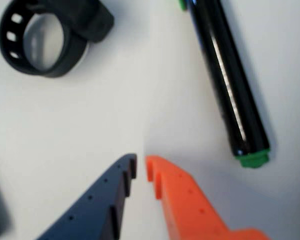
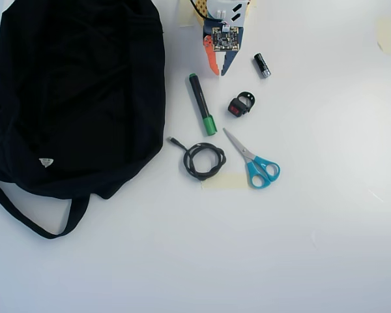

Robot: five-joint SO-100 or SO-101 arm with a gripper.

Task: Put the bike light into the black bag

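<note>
The bike light (image 2: 240, 105), a tiny black block with a red lens and a black loop strap, lies on the white table right of centre in the overhead view. In the wrist view the bike light (image 1: 45, 37) sits at the top left, strap ring facing the camera. My gripper (image 2: 219, 73) hovers a short way above and left of it in the overhead view, apart from it. The gripper (image 1: 141, 167) has one dark blue and one orange finger, tips nearly together with nothing between them. The black bag (image 2: 72, 98) fills the overhead view's left side, a small white label on it.
A black marker with a green cap (image 2: 201, 104) (image 1: 230, 80) lies between the bag and the light. A small black cylinder (image 2: 262, 65) rests right of the gripper. Below are a coiled black cable (image 2: 203, 160), blue-handled scissors (image 2: 255, 164) and a tape strip (image 2: 225, 181).
</note>
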